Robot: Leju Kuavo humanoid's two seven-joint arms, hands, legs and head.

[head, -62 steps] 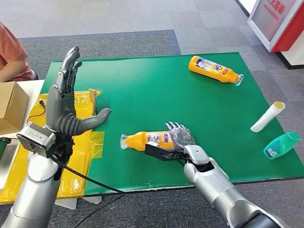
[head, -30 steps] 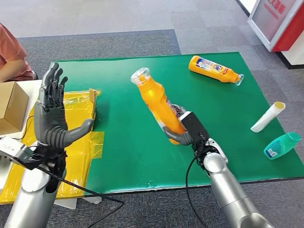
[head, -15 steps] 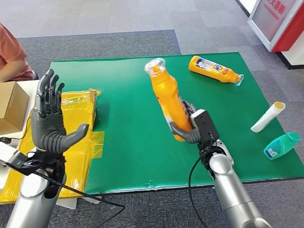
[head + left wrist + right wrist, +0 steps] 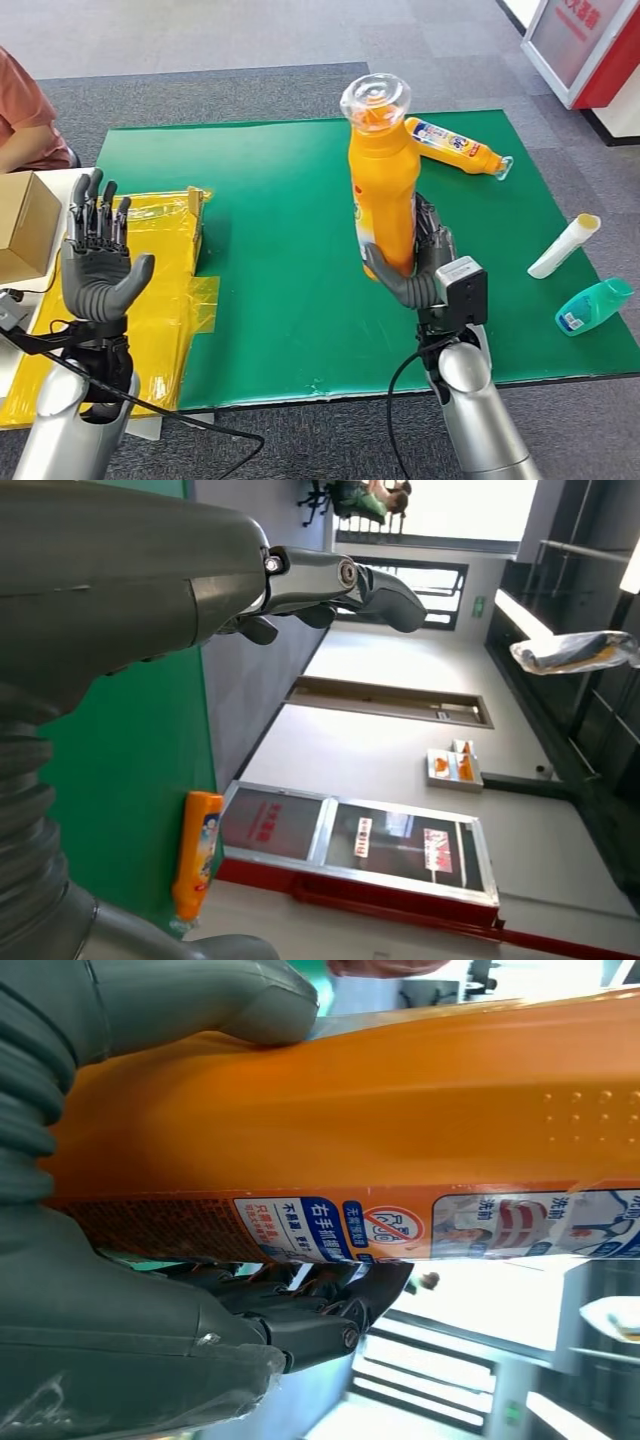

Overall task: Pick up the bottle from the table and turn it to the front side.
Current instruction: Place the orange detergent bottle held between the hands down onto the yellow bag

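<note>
Right hand grips the orange bottle around its lower body, thumb across the near side and the darker fingers wrapped behind, holding it clear of the green counter a little toward 3 o'clock of the counter's middle. The bottle's long axis stands nearly upright, with the clear cap at the top, tipped slightly toward the camera, and the base down in the hand. In the right wrist view the printed label runs along the side that faces the fingers, while the thumb presses on plain orange plastic. It looks like a light, stiff plastic bottle with a smooth, probably slippery skin, so a low wrap around the widest part of the body seems the safest hold; the narrowing neck would give less purchase. Whether the front side now faces forward I cannot tell. Left hand is raised at about 9 o'clock above the yellow sheet, fingers spread, holding nothing. A second orange bottle lies on its side near 1 o'clock, its cap toward 3 o'clock.
</note>
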